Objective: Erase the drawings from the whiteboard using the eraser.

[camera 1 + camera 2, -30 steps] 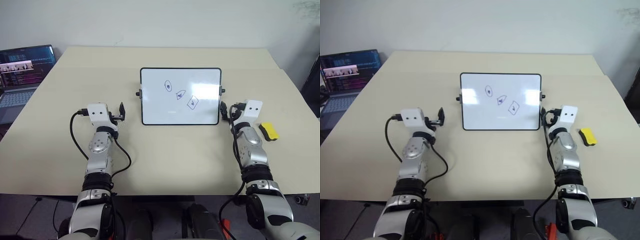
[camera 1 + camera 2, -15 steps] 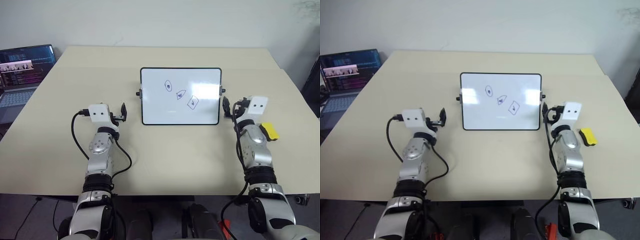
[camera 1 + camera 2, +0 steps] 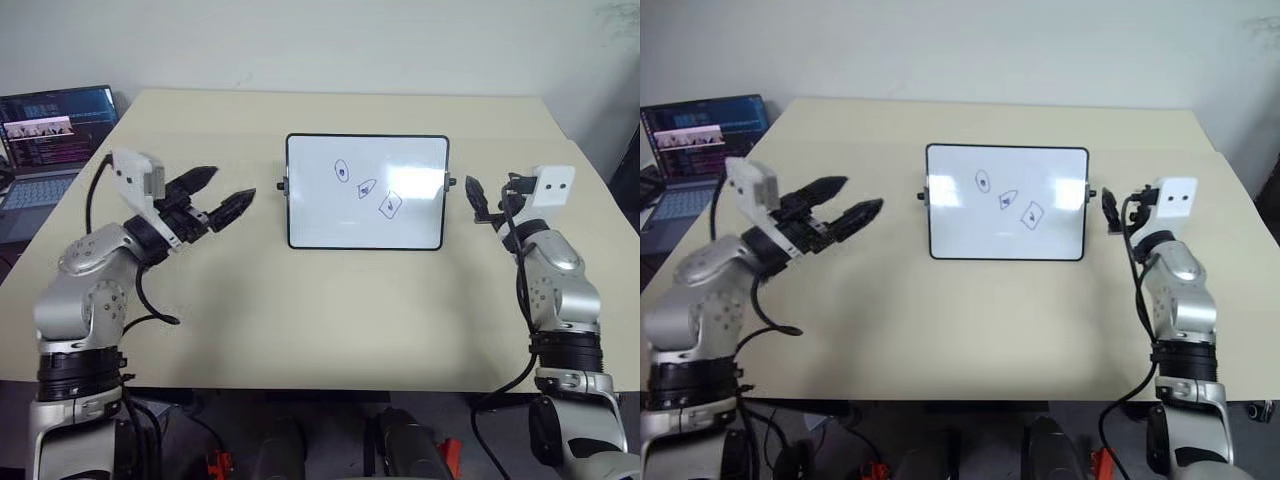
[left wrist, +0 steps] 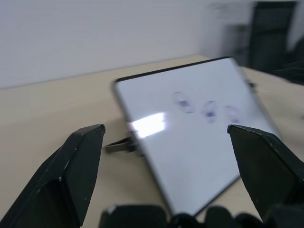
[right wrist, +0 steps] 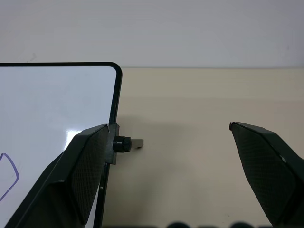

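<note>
Whiteboard point(image 3: 366, 190): propped up at mid-worktop point(image 3: 330, 310), three blue drawings point(image 3: 366, 187) on it.
Left gripper point(image 3: 223, 193): jaws spread, empty, raised left of the board, pointing toward it.
Right gripper point(image 3: 474, 199): jaws wide, empty, just beside the board's right-edge knob point(image 5: 121, 143).

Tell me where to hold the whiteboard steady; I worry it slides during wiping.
Probably the whiteboard's left edge near the black knob, coming in from the left with the open left gripper: the thin frame is propped up on the table, and that side keeps clear of the drawings.
</note>
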`<state>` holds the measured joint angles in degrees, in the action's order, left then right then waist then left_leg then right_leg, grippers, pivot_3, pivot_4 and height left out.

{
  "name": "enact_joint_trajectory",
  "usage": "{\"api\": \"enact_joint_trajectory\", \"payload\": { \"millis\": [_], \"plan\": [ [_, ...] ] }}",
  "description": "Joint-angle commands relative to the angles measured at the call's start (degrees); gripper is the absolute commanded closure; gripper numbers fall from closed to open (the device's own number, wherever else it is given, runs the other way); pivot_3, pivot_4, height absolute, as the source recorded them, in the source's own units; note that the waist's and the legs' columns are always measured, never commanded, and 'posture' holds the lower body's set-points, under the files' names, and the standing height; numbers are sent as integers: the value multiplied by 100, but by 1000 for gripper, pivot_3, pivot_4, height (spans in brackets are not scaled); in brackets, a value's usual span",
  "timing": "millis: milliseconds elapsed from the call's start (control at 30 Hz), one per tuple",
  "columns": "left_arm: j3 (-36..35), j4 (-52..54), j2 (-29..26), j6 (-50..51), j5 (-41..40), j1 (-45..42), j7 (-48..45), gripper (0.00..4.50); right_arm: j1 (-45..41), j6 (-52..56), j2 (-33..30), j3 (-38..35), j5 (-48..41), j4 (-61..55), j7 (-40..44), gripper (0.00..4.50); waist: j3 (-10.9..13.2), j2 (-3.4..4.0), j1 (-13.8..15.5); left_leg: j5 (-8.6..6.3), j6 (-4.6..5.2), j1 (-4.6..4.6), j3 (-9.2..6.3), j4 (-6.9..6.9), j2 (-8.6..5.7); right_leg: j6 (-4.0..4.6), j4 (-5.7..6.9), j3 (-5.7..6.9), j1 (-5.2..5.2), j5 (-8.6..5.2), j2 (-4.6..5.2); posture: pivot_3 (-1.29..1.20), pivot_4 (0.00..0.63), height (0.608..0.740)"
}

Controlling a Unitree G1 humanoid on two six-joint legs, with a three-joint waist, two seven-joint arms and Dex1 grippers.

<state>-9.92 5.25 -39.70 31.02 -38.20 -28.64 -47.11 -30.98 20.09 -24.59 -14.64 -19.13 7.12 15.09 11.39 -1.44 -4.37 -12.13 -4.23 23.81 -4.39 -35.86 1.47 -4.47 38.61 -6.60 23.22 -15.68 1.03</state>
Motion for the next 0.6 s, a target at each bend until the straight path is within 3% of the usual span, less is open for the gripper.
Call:
{"api": "enact_joint_trajectory", "payload": {
  "millis": [33,333,467,600],
  "plan": [
    [886,429,406,230,-81,-609,-481,0,47,604,-463,-378,-207,-617,55,44,1,0,36,0,0,2,-2,-2,0,0,-5,1,0,0,0,0,150,740],
    [2232,-848,1748,-515,1164,-1256,-622,0,75,1847,-1183,-1055,-694,-856,137,44,1,2,-5,0,1,-2,0,0,0,5,-3,-4,1,-2,-5,0,150,740],
    [2636,-1512,2273,-1091,1635,-1425,-924,0,343,2566,-1812,-741,-614,-757,610,44,1,2,14,0,1,2,0,-2,-3,4,-5,-4,1,-2,-3,0,150,740],
    [2825,-1751,2564,-1449,2050,-1486,-917,0,377,2772,-2025,-515,-448,-435,703,44,1,2,10,-1,2,2,1,-2,-2,4,-7,-6,1,-2,-3,0,150,740]
  ]
}}
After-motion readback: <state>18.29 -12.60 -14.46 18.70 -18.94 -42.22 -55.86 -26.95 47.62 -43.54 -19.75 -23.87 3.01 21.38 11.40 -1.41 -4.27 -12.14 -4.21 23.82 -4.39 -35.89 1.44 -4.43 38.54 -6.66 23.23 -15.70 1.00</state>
